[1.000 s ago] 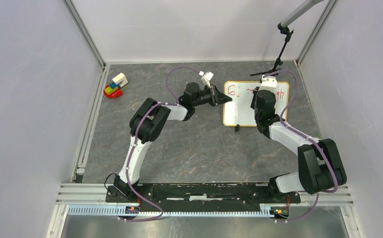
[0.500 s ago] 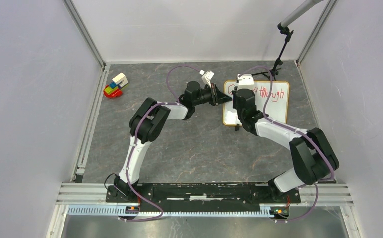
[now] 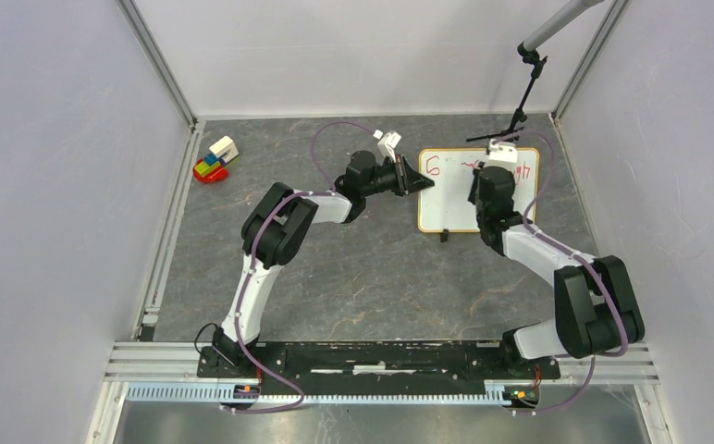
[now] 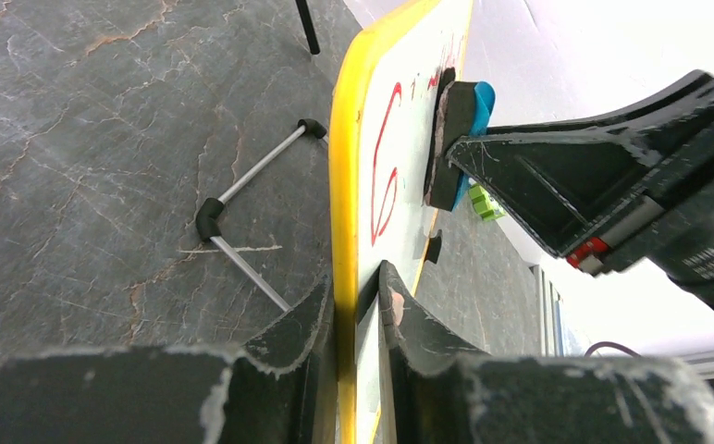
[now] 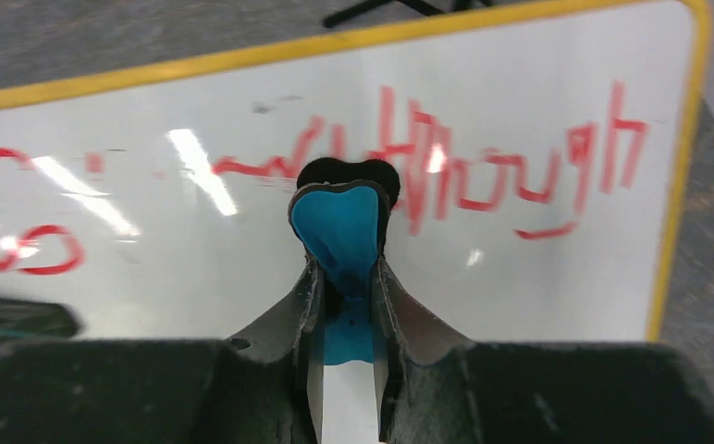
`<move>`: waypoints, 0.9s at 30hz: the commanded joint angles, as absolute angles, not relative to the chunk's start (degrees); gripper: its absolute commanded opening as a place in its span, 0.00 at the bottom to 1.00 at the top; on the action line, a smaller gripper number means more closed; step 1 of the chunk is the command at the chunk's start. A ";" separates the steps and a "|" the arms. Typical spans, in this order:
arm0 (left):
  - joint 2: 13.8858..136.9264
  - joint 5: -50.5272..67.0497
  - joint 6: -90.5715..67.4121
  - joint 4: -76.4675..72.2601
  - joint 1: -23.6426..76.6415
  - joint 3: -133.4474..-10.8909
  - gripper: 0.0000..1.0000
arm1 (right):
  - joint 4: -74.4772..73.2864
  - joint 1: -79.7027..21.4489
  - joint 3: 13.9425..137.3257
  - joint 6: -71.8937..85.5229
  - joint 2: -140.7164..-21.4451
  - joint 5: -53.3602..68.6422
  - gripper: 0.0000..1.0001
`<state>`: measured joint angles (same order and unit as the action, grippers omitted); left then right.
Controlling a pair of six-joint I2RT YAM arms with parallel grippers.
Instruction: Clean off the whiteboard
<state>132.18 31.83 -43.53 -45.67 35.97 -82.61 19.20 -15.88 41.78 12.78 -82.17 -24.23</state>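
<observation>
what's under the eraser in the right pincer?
The whiteboard, partway along the line of red writing. Letters show on both sides of the eraser; whatever lies directly beneath it is covered.

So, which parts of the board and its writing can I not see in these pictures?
- Top view: the right gripper covers the middle of the writing on the board; the rest shows on either side of it.
- Right wrist view: the eraser hides the letters behind it.
- Left wrist view: the board is nearly edge-on, cut off at the top edge.
</observation>
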 commanded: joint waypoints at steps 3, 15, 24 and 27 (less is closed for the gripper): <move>130.52 30.58 -37.80 -40.28 36.39 -82.66 0.02 | 17.46 -12.81 37.24 12.03 -78.61 -26.83 0.01; 130.16 30.53 -37.01 -39.73 36.39 -82.62 0.02 | 21.84 -23.04 40.03 9.95 -80.88 -24.23 0.01; 130.17 30.68 -36.70 -38.96 36.39 -83.07 0.02 | 19.74 -22.41 48.59 7.84 -85.86 -25.90 0.00; 130.08 30.58 -36.43 -38.55 36.43 -83.14 0.02 | 18.85 -19.01 48.69 8.26 -84.89 -25.53 0.00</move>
